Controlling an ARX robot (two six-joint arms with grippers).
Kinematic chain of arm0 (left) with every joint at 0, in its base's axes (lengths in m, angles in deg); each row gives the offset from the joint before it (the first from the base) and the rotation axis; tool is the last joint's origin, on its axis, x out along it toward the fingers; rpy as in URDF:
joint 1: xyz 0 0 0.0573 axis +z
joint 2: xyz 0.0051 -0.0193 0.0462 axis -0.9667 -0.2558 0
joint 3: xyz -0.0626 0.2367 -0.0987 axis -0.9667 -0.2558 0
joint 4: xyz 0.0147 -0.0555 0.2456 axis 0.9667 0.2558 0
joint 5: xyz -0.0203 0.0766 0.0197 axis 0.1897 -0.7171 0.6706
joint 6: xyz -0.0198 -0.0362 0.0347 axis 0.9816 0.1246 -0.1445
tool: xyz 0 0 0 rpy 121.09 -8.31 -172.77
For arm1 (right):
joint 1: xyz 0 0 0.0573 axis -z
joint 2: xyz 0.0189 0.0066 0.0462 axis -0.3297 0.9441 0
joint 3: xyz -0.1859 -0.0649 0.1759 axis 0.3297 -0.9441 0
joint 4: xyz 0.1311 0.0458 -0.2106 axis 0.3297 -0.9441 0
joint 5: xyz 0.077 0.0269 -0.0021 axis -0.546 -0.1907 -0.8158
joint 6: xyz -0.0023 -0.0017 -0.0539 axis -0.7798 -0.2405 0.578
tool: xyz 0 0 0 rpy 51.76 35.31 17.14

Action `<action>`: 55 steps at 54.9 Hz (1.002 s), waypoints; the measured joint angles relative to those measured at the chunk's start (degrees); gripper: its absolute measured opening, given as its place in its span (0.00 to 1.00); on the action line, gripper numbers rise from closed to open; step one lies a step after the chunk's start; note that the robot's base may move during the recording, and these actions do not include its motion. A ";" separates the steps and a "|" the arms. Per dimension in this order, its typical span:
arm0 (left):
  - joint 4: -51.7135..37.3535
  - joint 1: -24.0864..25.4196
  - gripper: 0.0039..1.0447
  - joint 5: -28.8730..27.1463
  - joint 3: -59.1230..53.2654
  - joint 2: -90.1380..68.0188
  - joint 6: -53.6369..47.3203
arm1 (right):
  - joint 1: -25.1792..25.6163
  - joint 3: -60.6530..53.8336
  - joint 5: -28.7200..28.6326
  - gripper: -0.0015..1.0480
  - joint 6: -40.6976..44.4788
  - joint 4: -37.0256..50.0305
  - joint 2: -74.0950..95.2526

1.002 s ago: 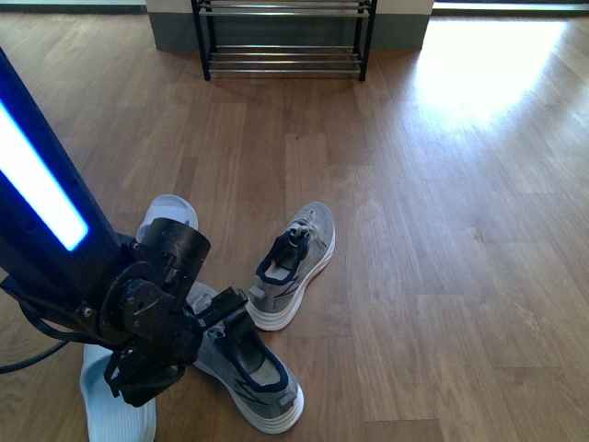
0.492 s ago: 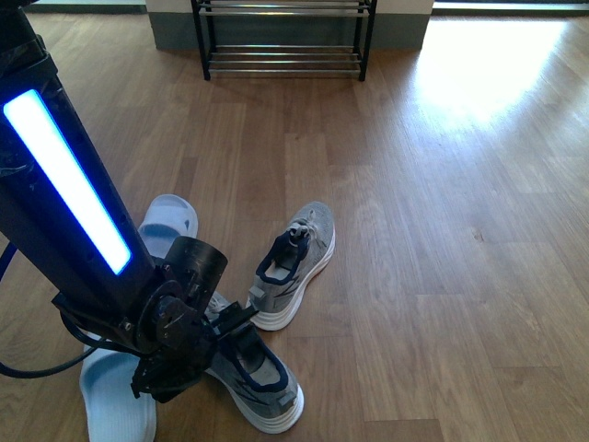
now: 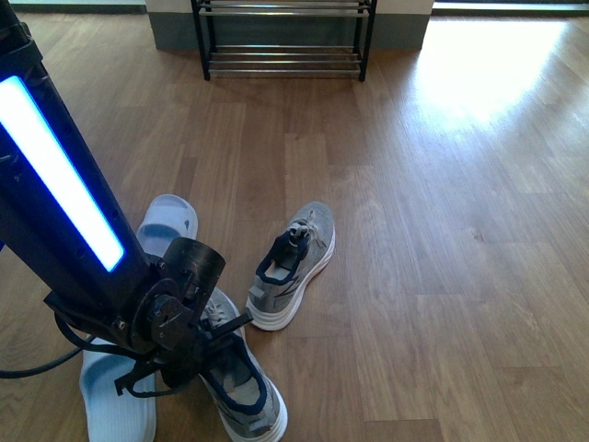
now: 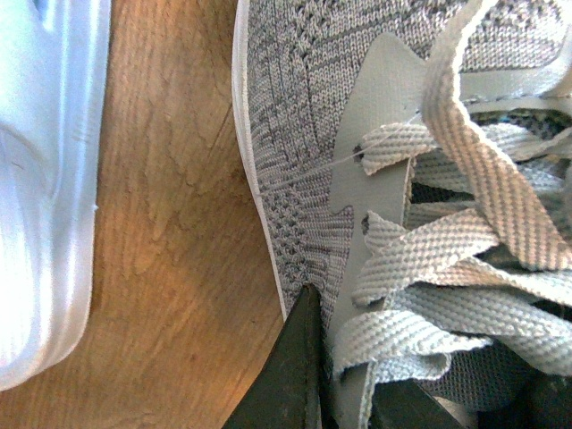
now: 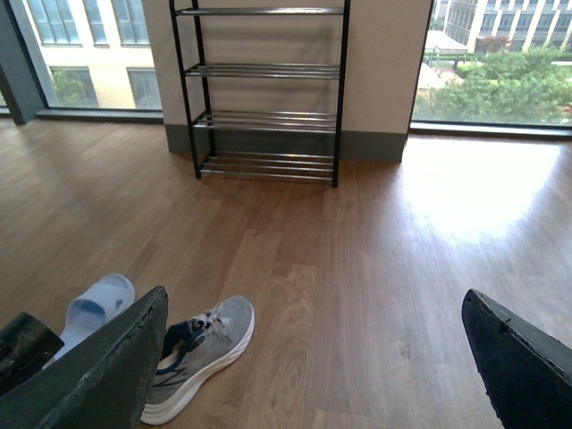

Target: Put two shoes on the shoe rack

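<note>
Front view only: the whole layout. Left gripper [image 3: 210, 343] down on the near sneaker [image 3: 241, 394], low in frame, close to the robot. Far sneaker [image 3: 293, 265] just beyond, apart from it, upright on its sole. First slide [image 3: 169, 221] behind the arm, second slide [image 3: 112, 410] beside the near sneaker, on the robot's left. Shoe rack [image 3: 283, 41] well off across the floor [image 3: 442, 230], only its lower bars in frame. All four shoes on the floor, none on the rack.

Left wrist view only: contact detail. Dark finger [image 4: 299, 375] pressed against the grey knit side of the near sneaker [image 4: 304, 134], right by the laces [image 4: 447, 259]. Other finger not clearly made out; gripper shut, cannot tell whether truly gripping. Second slide [image 4: 45, 179] just beside the shoe.

Right wrist view only: shoe rack [image 5: 259, 89] at full height, four chrome tiers, against the wall between windows [image 5: 500, 63]. Right gripper [image 5: 313, 366] spread wide, nothing held.

Against half a second ago: near sneaker swung round, heel end now closer to the frame's bottom edge and further left. Far sneaker, both slides and rack unmoved.
</note>
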 joint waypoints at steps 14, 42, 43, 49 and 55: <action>-5.01 -1.07 0.01 -11.69 -18.34 24.09 -10.86 | 0.00 0.00 0.00 0.91 0.00 0.00 0.00; -4.72 3.37 0.01 -27.04 -48.76 82.55 -37.22 | 0.00 0.00 0.00 0.91 0.00 0.00 0.00; -4.35 3.63 0.01 -27.32 -49.66 84.76 -38.12 | 0.00 0.00 0.00 0.91 0.00 0.00 0.00; -1.66 3.48 0.01 -28.76 -53.42 94.60 -41.16 | 0.00 0.00 0.00 0.91 0.00 0.00 0.00; 4.20 1.31 0.01 -31.28 -57.29 106.53 -43.56 | 0.00 0.00 0.00 0.91 0.00 0.00 0.00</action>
